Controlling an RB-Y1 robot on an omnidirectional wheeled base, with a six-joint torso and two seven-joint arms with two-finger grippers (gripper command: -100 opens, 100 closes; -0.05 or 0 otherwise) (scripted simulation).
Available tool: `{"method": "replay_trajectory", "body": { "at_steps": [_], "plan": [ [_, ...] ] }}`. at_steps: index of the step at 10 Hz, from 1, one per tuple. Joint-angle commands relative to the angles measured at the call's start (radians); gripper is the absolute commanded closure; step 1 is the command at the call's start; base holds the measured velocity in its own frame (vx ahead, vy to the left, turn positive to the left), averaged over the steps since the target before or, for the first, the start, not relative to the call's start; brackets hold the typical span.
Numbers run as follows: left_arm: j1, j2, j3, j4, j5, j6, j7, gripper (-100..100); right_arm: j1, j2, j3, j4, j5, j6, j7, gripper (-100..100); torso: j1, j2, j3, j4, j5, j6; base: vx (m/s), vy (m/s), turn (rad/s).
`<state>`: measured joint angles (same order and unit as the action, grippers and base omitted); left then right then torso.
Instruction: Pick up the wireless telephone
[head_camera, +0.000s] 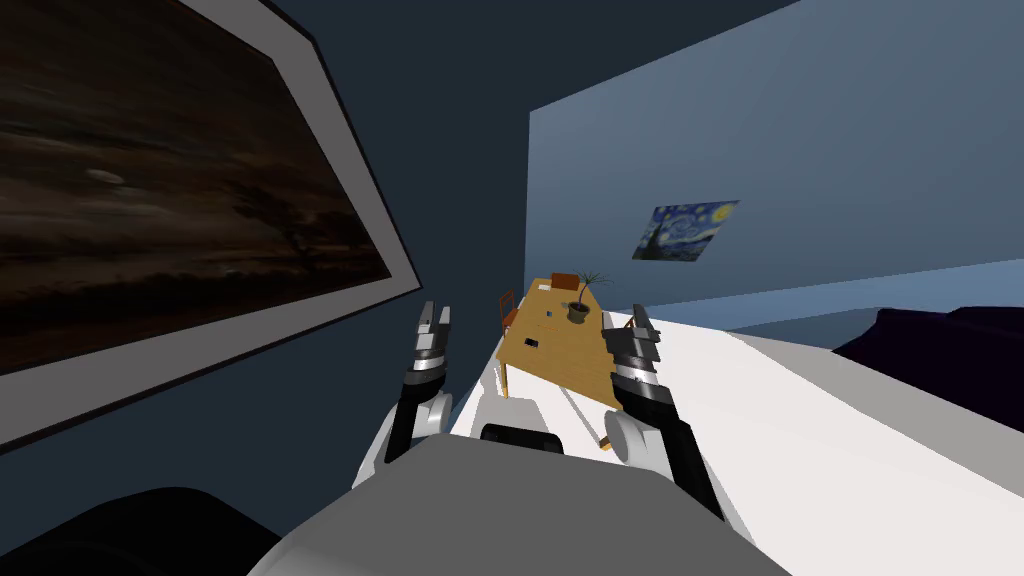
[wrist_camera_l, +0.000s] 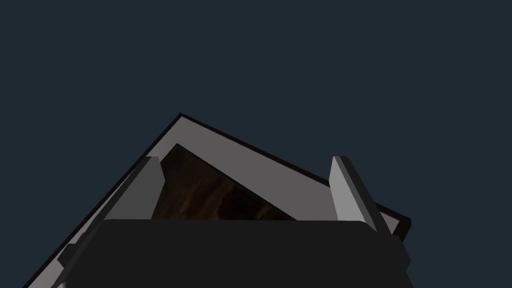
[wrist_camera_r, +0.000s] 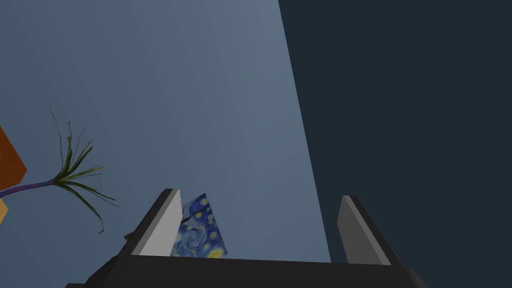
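A wooden table (head_camera: 570, 360) stands well ahead of me. Two small dark things lie on it, one near the front (head_camera: 531, 344) and one further back (head_camera: 549, 312); they are too small to tell which is the telephone. My left gripper (head_camera: 437, 314) is raised beside the dark wall, and in its wrist view the left gripper (wrist_camera_l: 247, 190) is open with nothing between its fingers. My right gripper (head_camera: 638, 320) is held up in front of the table's right side. The right gripper (wrist_camera_r: 260, 225) is open and empty too.
A potted plant (head_camera: 580, 305) stands on the table, its leaves (wrist_camera_r: 70, 172) showing beside my right hand. Reddish-brown chairs (head_camera: 508, 310) stand at its left and right. A large framed picture (head_camera: 180, 200) hangs close on my left. A dark sofa (head_camera: 940, 350) sits at the right.
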<state>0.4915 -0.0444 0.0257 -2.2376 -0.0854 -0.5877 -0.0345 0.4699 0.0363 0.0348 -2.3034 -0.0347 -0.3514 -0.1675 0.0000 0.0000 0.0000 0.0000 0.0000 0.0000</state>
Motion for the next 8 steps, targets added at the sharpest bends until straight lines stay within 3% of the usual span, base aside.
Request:
{"method": "replay_trajectory", "body": {
  "at_steps": [1,3,7,8],
  "plan": [
    [0.000,0.000,0.000,0.000,0.000,0.000,0.000,0,-0.011,-0.047,0.012,0.003,-0.003,0.004,0.002,-100,0.000,0.000,0.000,0.000,0.000,0.000,-0.018,-0.008,0.098],
    [0.000,0.000,0.000,0.000,0.000,0.000,0.000,0,-0.021,-0.083,0.025,0.007,-0.004,0.007,0.004,-100,-0.002,0.002,0.001,0.000,0.000,0.000,-0.034,-0.028,0.086],
    [0.000,0.000,0.000,0.000,0.000,0.000,0.000,0,-0.070,-0.202,0.090,0.030,-0.006,0.022,0.008,-100,-0.002,0.001,0.001,0.000,-0.001,0.000,-0.021,-0.029,0.130],
    [0.000,0.000,0.000,0.000,0.000,0.000,0.000,0,-0.070,-0.212,0.090,0.030,-0.006,0.022,0.008,-100,-0.002,0.001,0.001,0.000,-0.001,0.000,-0.011,-0.029,0.074]
  ]
}}
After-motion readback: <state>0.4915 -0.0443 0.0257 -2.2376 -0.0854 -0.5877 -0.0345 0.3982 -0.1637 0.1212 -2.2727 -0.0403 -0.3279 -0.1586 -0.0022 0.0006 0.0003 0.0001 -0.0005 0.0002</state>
